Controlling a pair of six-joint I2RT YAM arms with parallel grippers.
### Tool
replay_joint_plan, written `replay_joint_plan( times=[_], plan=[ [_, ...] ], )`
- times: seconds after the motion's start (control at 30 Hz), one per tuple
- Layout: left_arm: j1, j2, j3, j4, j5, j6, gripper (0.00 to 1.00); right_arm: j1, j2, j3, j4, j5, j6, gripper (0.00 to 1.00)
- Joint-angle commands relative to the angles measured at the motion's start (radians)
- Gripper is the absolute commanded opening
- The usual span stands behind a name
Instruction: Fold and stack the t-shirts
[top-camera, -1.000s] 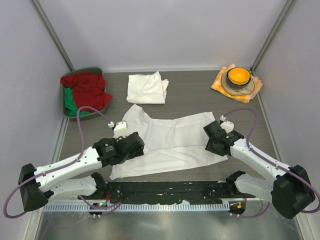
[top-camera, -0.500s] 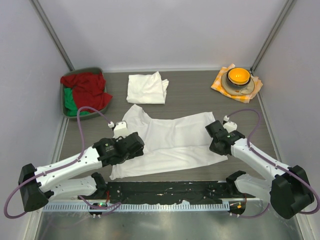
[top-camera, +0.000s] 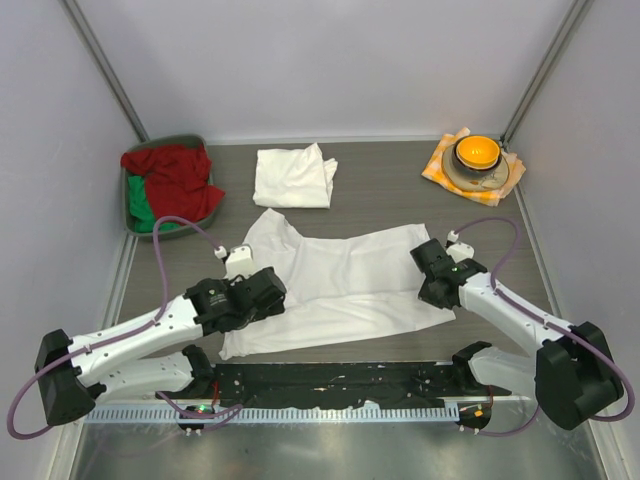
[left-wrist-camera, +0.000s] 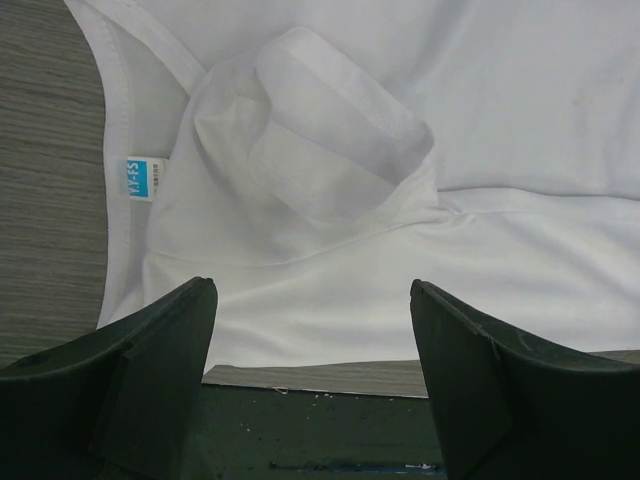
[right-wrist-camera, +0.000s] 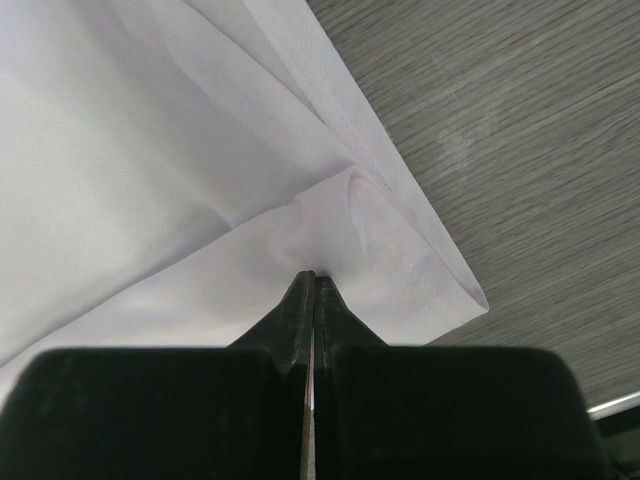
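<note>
grey wood-grain desk (top-camera: 380, 180) carries a flat white cotton t-shirt (top-camera: 340, 290); right end effector (right-wrist-camera: 313, 276) pinches its hem (right-wrist-camera: 400, 215), left end effector (left-wrist-camera: 312, 292) gapes near the collar (left-wrist-camera: 115, 120): let go of the hem next.

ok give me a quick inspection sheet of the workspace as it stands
surface: grey wood-grain table
job's things: spread white t-shirt flat at centre; folded white t-shirt behind it
clutter: bin of red and green cloths far left; orange bowl on checked cloth far right
grippers: left gripper open over the spread shirt's collar end; right gripper shut on its hemmed edge
cables: purple cable looping off each arm
surroundings: plain pale walls
</note>
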Motion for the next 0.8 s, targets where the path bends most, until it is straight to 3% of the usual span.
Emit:
replay_joint_plan(
  times=[0.0, 0.47, 0.5, 0.53, 0.6, 0.63, 0.77],
  plan=[
    [0.005, -0.021, -0.01, 0.01, -0.012, 0.006, 0.82, -0.007, 0.008, 0.009, 0.033, 0.022, 0.006, 0.01],
    [0.005, -0.026, -0.015, 0.007, -0.011, 0.003, 0.82, -0.033, 0.114, 0.173, 0.076, 0.1, -0.054, 0.01],
    [0.005, -0.026, -0.016, 0.006, -0.011, 0.003, 0.82, -0.033, 0.132, 0.176, 0.1, 0.1, -0.065, 0.1],
    [0.005, -0.028, -0.016, 0.004, -0.012, 0.003, 0.82, -0.033, 0.14, 0.182, 0.115, 0.099, -0.078, 0.27],
    [0.005, -0.029, -0.021, 0.007, -0.011, 0.003, 0.82, -0.033, 0.148, 0.179, 0.186, 0.108, -0.098, 0.4],
    [0.005, -0.029, -0.025, 0.01, -0.011, 0.001, 0.82, -0.033, 0.149, 0.177, 0.21, 0.115, -0.112, 0.6],
    [0.005, -0.032, -0.03, 0.006, -0.015, -0.008, 0.82, -0.033, 0.119, 0.188, 0.295, 0.118, -0.149, 0.71]
  ],
)
